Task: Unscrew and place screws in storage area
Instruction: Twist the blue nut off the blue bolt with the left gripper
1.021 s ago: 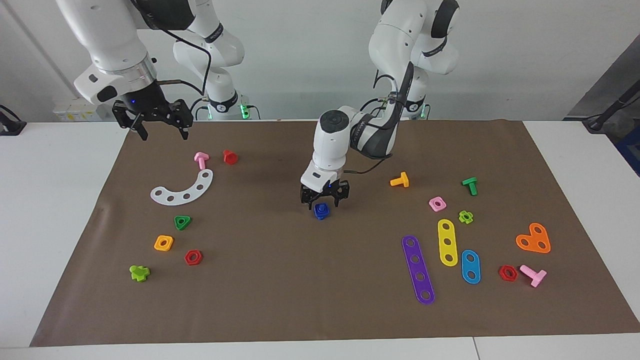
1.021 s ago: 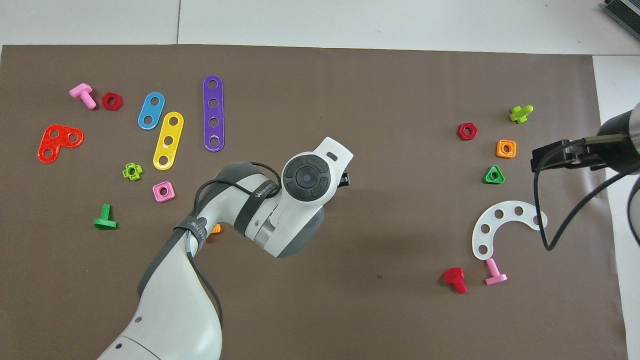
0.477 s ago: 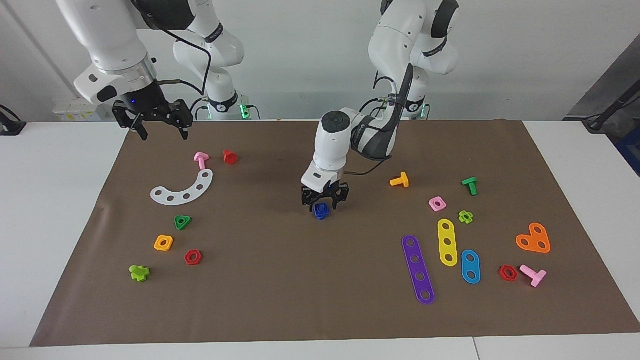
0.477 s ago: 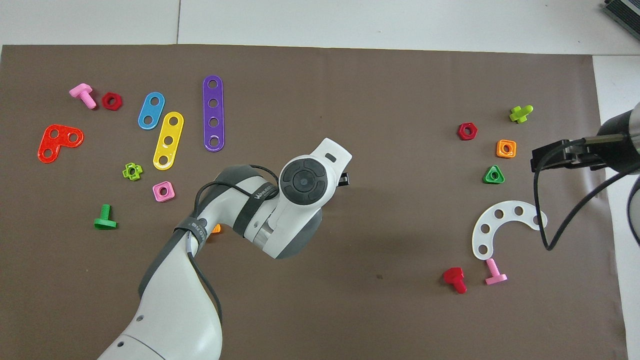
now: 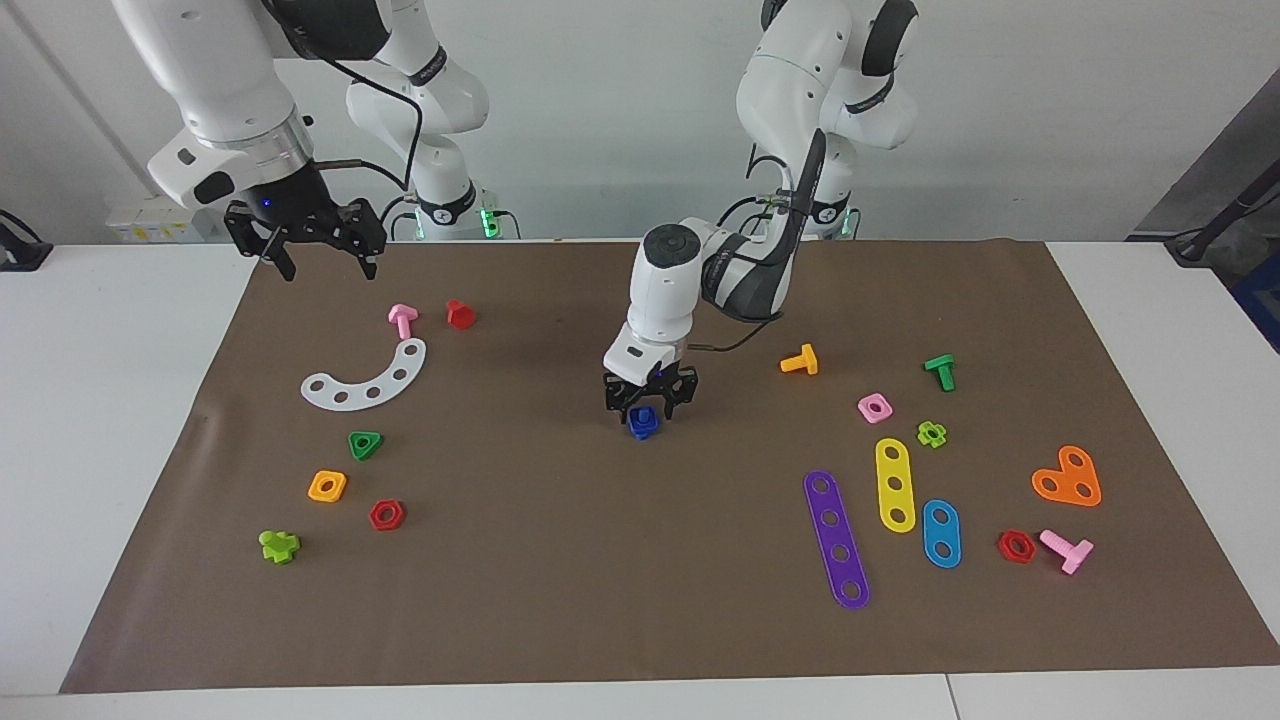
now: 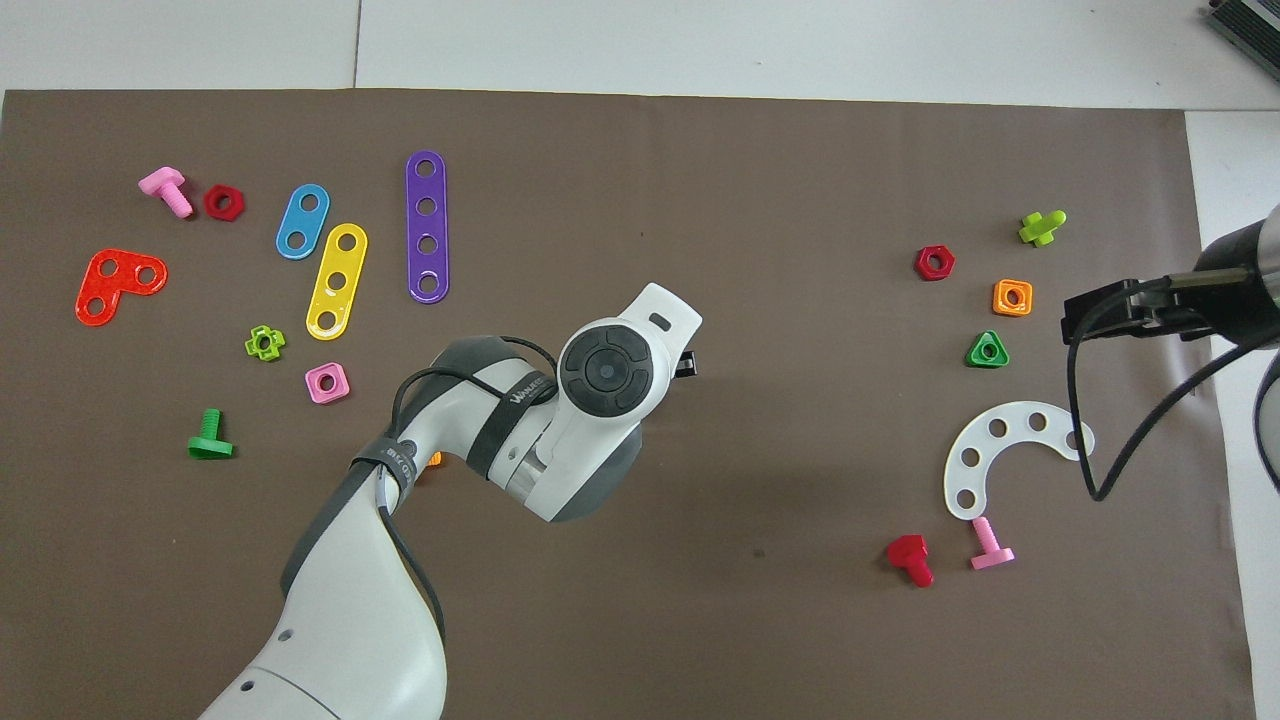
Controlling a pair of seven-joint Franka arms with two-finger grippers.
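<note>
Brown matting [image 5: 600,620] covers the white table and is strewn with bright toy bolts, nuts and strips at both ends, while its middle holds only the blue screw [image 5: 643,424]. That screw sits on the mat at the centre, about midway between the two arms' ends, and the left gripper [image 5: 648,402] points straight down right on top of it. The screw therefore lies directly below the tool and just touches or nearly touches its tip. It looks to stand upright, with its long axis vertical and in line with the wrist, which is probably the line-up a twisting move needs. The overhead view hides the screw under the left wrist, so only the facing view shows it. The left gripper does not yet pinch the screw but merely straddles it. The left arm is plainly the nearer one. The right gripper [image 5: 320,265] waits well apart, raised over the mat's edge at the right arm's end, with its jaws spread wide and nothing in them. Compared with a second ago, the left gripper has drawn in closer about the screw and the wrist has shifted a touch, while the screw itself and the right arm have stayed put
</note>
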